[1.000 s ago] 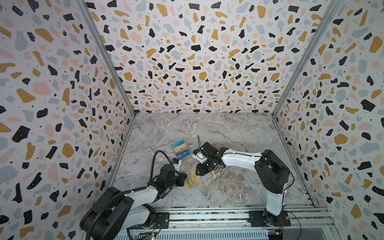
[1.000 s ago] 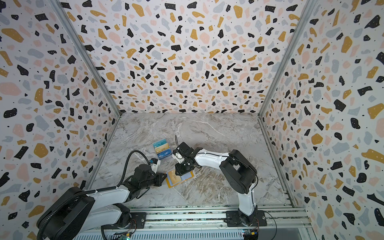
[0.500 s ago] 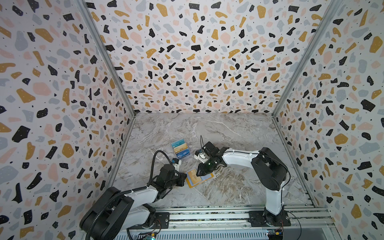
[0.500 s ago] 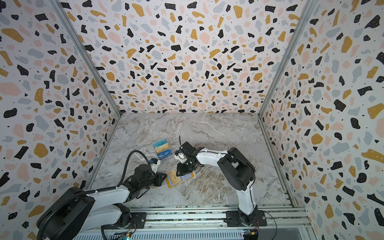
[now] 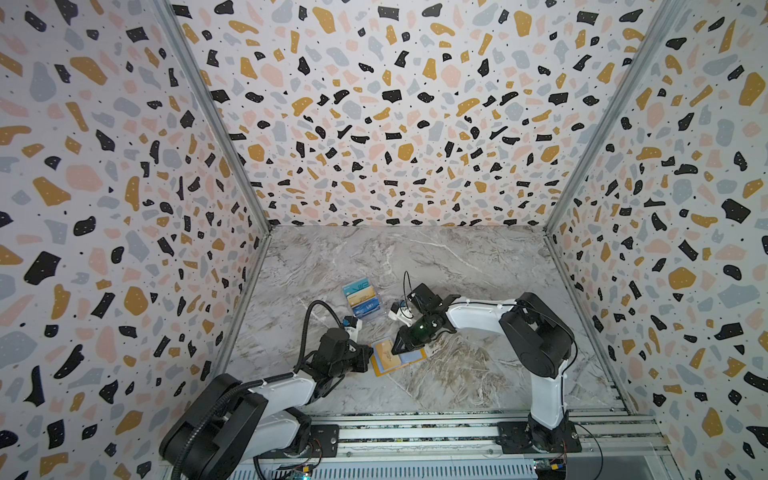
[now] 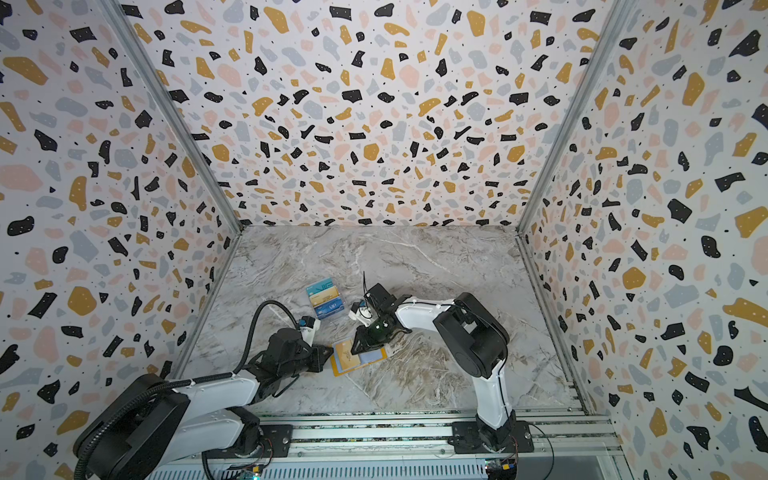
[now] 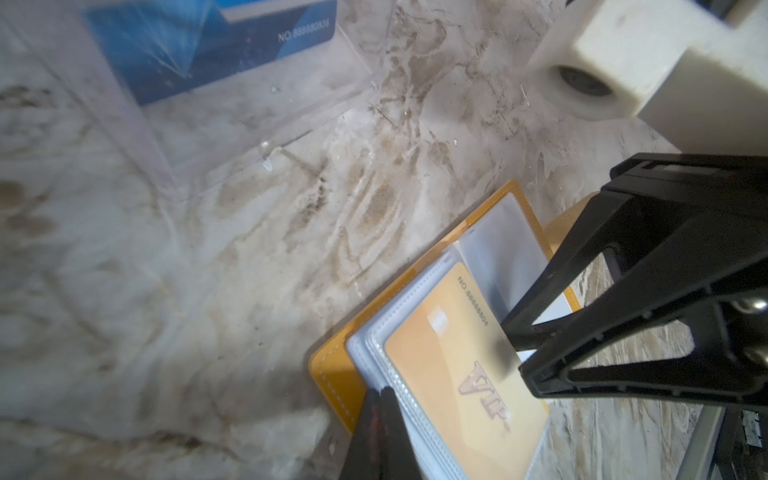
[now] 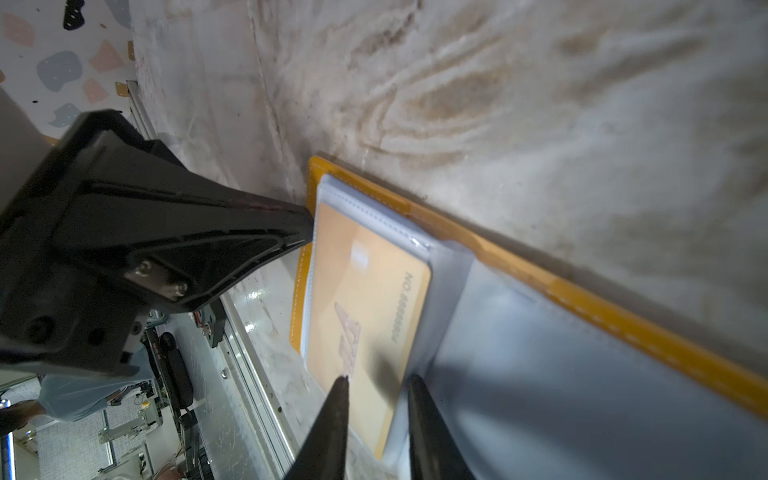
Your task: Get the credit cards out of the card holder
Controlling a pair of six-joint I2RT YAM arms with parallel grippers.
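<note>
Right gripper (image 8: 378, 380): I am seeing its jaws standing apart and straddling the free end of the gold card (image 8: 365, 299). One fingertip is hanging over the card face, the other over the empty clear sleeve (image 8: 540, 374) beside it. It is not yet pinching.

The card is sitting in the top sleeve of the open card holder (image 7: 332, 374). The left gripper (image 7: 380, 395) has its jaws pressed together and is bearing on the holder's stitched edge, on the side opposite the right gripper. Three freed cards (image 5: 362, 300) are lying on the holder's back-wall side, apart from it.

Risks I am flagging:
- The jaws may be closing on sleeve film along with the card, which would drag the whole holder.
- The fingertips may be skating over the flat, glossy card and lifting nothing.
- The left tip is pinning only a narrow rim, so a hard pull could slide the holder out from under it.
</note>
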